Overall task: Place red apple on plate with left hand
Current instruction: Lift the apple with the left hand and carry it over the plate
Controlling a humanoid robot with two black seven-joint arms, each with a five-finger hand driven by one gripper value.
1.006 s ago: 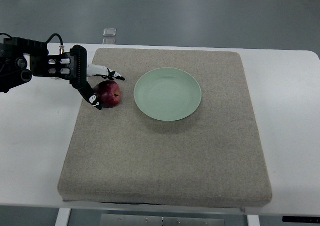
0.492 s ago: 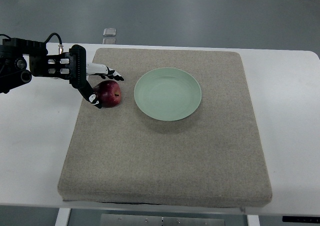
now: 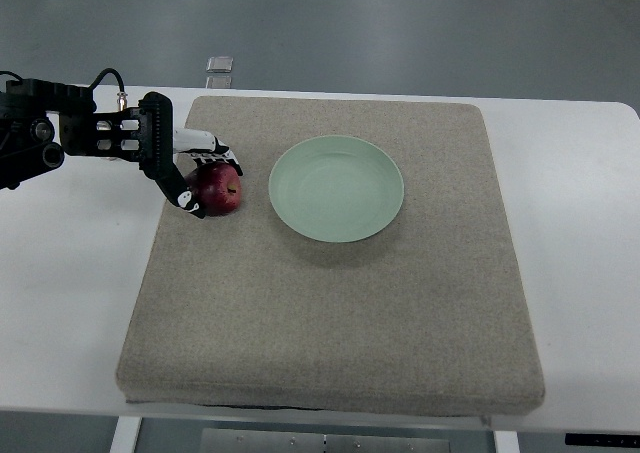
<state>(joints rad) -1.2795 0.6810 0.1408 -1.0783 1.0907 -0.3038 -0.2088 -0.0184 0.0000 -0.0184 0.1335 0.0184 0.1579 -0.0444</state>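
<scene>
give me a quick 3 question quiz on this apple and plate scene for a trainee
1. True or false: the red apple already lies on the green plate.
2. Which hand is at the apple: A left hand, B right, C a person's?
3. Fill in: apple and plate both rest on the grey ____.

Key
1. false, it lies to the plate's left.
2. A, its fingers are closed around the apple.
3. mat
</scene>
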